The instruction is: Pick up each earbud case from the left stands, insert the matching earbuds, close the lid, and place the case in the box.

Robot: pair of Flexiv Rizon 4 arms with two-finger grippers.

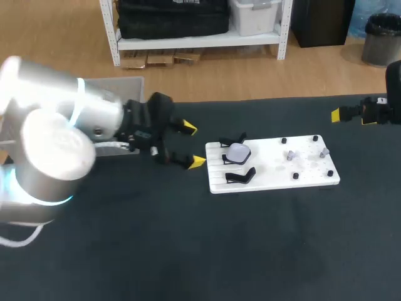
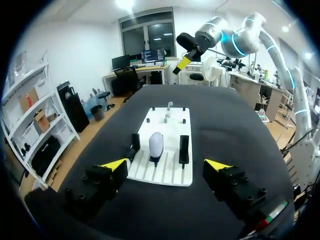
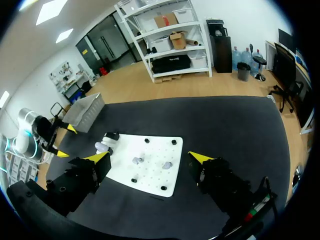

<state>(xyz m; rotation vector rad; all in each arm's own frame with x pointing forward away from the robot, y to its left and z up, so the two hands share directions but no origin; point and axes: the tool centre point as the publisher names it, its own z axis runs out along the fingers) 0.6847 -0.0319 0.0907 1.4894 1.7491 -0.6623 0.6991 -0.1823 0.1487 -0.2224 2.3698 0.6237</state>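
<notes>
A white earbud case (image 1: 238,152) sits lid shut on the middle stand at the left end of the white board (image 1: 269,179). Empty black stands (image 1: 240,176) flank it. Two small grey earbuds (image 1: 290,155) stand on the board's right half. My left gripper (image 1: 192,145) hovers open just left of the board, fingers empty. In the left wrist view the case (image 2: 156,144) lies ahead of the open left gripper (image 2: 166,165). My right gripper (image 1: 351,114) is raised at the far right, away from the board. From its wrist the right gripper (image 3: 150,157) is open with the earbuds (image 3: 136,160) ahead of it.
A grey box (image 3: 85,111) stands at the table's back left, mostly hidden behind my left arm in the head view. Several black pegs (image 1: 295,176) dot the board's right half. Bare dark table (image 1: 207,251) spreads in front of the board.
</notes>
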